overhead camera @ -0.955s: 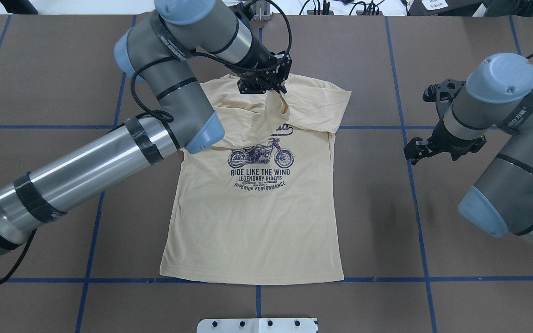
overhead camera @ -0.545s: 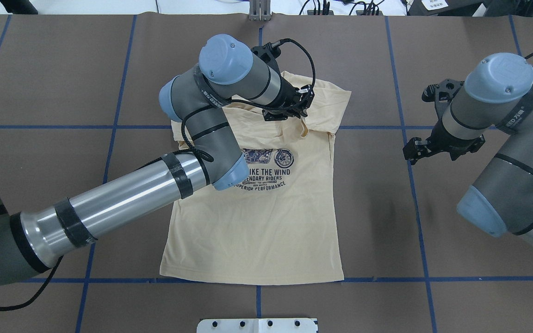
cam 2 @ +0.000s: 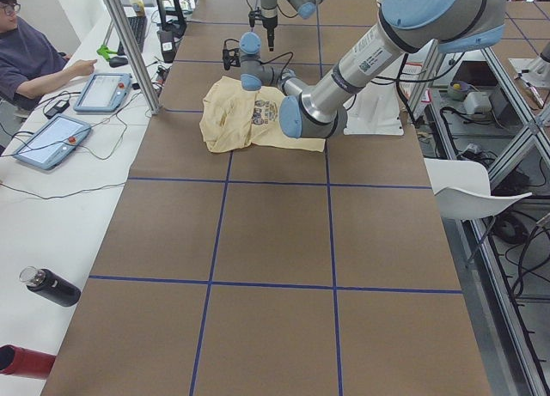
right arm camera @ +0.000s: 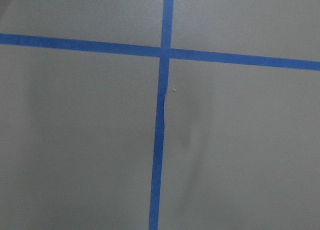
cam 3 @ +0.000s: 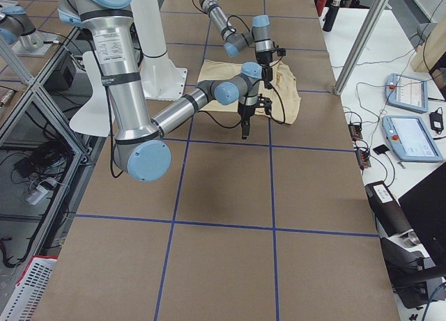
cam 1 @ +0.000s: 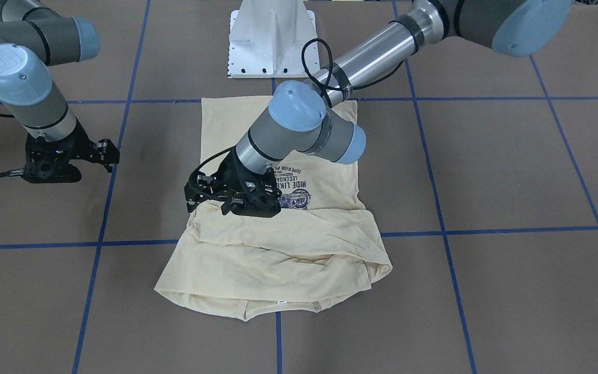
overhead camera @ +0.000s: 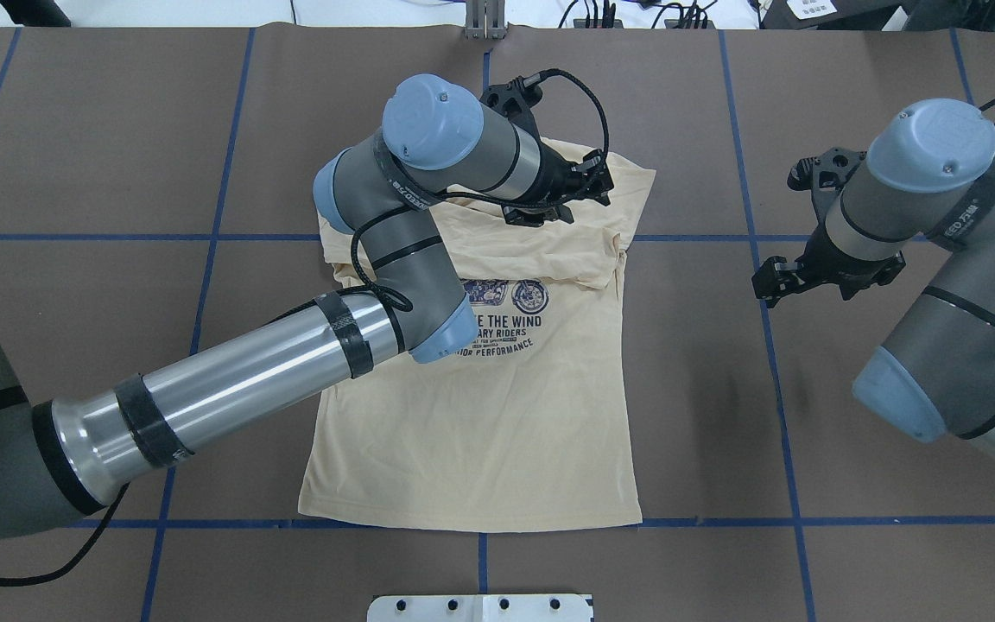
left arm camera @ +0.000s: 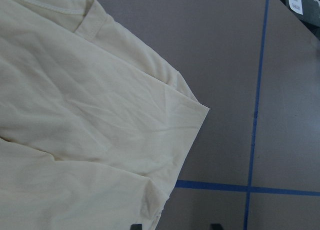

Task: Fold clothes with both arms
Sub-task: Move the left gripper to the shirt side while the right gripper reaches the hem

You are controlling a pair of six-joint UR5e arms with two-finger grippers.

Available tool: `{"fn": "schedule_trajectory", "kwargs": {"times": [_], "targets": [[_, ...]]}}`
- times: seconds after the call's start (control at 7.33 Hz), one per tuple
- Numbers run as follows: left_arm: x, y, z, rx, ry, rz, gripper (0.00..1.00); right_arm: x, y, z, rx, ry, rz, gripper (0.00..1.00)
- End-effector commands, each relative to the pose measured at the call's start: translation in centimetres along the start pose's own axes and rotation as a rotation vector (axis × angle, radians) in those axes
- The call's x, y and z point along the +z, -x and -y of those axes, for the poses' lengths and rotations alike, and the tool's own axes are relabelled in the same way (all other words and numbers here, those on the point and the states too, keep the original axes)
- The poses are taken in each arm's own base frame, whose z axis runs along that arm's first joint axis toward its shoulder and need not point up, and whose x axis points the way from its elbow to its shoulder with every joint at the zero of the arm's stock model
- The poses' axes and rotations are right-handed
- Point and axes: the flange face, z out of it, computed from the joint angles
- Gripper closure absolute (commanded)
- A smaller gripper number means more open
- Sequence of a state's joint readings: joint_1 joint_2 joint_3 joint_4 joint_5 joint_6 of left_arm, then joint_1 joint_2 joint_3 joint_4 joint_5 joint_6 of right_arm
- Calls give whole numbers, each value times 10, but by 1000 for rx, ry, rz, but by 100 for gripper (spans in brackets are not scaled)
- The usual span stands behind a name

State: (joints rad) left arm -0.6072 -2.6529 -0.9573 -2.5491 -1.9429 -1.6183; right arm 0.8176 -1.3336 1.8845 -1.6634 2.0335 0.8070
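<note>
Over the shirt's (overhead camera: pixel 480 432) folded top, holds the left gripper (overhead camera: pixel 598 182), jaws apart, gripping nothing. Holds the right gripper (overhead camera: pixel 770 283) aside above the worktop (overhead camera: pixel 705 397), likewise parted, empty.

Overhead and front cameras look steeply down from opposite sides on the shirt (overhead camera: pixel 480 415), end cameras sight along the table (cam 2: pixel 275 233), wrist cameras hang close

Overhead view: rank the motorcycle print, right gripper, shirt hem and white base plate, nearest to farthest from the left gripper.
1. Motorcycle print, just below the left gripper in view.
2. Right gripper, off to the right.
3. Shirt hem, toward the robot.
4. White base plate, bottom edge.
</note>
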Motion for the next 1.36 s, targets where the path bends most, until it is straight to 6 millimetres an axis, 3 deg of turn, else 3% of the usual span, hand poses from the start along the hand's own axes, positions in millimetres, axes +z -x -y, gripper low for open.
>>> {"fn": "schedule_trajectory", "kwargs": {"times": [0.0, 0.14, 0.27, 0.41, 0.55, 0.68, 0.82, 0.95, 1.09, 1.23], "targets": [[-2, 21, 2, -4, 6, 20, 0, -8, 10, 2, -16, -30, 43, 0], [-14, 30, 0, -14, 9, 40, 1, -15, 14, 3, -25, -68, 91, 0], [-42, 56, -3, -34, 67, 83, 1, -18, 28, 0, 41, -96, 149, 0], [-87, 90, -9, -39, 71, 92, 1, -17, 50, -12, 57, -110, 217, 0], [-122, 107, -20, -60, 64, 138, 1, -8, 75, -32, 88, -90, 267, 0], [-142, 97, -27, -81, 60, 181, 1, -3, 102, -55, 155, -56, 316, 0], [-168, 100, -37, -79, 55, 177, 1, 5, 123, -77, 175, -29, 359, 0], [-198, 121, -50, -76, 54, 174, 1, 7, 140, -97, 198, -2, 382, 0], [-222, 128, -59, -68, 53, 156, 1, 2, 159, -121, 199, 9, 404, 0], [-233, 124, -66, -66, 53, 154, 1, 11, 173, -140, 177, 20, 398, 0]]}}
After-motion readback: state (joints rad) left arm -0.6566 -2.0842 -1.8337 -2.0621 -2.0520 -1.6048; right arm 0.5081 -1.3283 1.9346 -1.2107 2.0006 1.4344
